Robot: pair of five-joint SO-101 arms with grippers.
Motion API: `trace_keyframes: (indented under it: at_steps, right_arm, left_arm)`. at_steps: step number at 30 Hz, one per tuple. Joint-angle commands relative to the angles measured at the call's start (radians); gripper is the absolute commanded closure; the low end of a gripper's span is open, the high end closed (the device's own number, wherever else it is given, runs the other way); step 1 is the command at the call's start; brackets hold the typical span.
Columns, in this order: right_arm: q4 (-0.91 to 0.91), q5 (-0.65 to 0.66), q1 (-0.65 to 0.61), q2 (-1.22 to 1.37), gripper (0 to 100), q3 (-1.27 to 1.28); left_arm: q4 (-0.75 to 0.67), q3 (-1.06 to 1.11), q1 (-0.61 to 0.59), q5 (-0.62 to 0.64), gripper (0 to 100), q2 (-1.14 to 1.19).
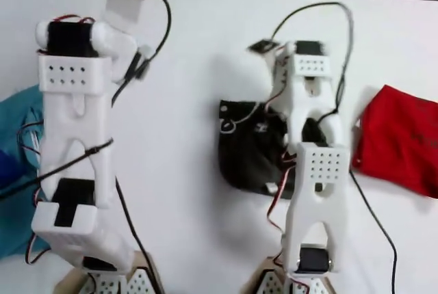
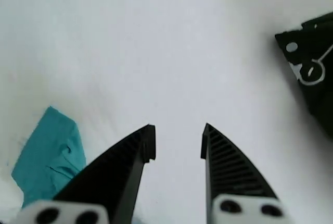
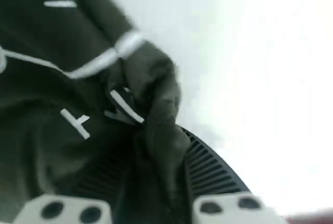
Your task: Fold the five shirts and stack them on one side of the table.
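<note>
A black shirt (image 1: 246, 150) with white print lies crumpled in the middle of the white table (image 1: 191, 191), under my right arm (image 1: 315, 171). My right gripper (image 3: 153, 148) is shut on a bunched fold of that black shirt (image 3: 62, 52). A red shirt (image 1: 400, 140) lies flat at the right edge. At the left edge a teal shirt (image 1: 17, 137) sits partly under my left arm (image 1: 72, 102). Above bare table, my left gripper (image 2: 177, 135) hangs open with nothing in it, the teal shirt (image 2: 49, 151) to one side and the black shirt (image 2: 312, 73) to the other.
Cables run from both arms across the table, one (image 1: 373, 212) trailing between the black and red shirts. Bare white tabletop lies between the two arms and along the far side. The arm bases (image 1: 116, 280) stand at the near edge.
</note>
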Motion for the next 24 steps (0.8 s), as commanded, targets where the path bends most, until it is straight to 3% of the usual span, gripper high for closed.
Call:
trace_keyframes:
  at_steps: [1,7,17,24]
  right_arm:
    - [0.013,-0.011,0.076,-0.124,98.0,-0.087]
    - [0.015,-0.081,0.202,-0.286,98.0,-0.046]
    - [0.015,-0.080,0.406,-0.493,98.0,0.107]
    - [-0.005,-0.017,0.555,-0.495,98.0,0.052]
  left_arm:
    - [-0.009,0.077,0.002,0.000,83,-0.052]
    - [-0.044,0.105,0.002,0.000,83,-0.055]
    - [-0.049,0.105,0.002,-0.002,83,-0.055]
    - [-0.043,0.105,0.002,-0.002,83,-0.055]
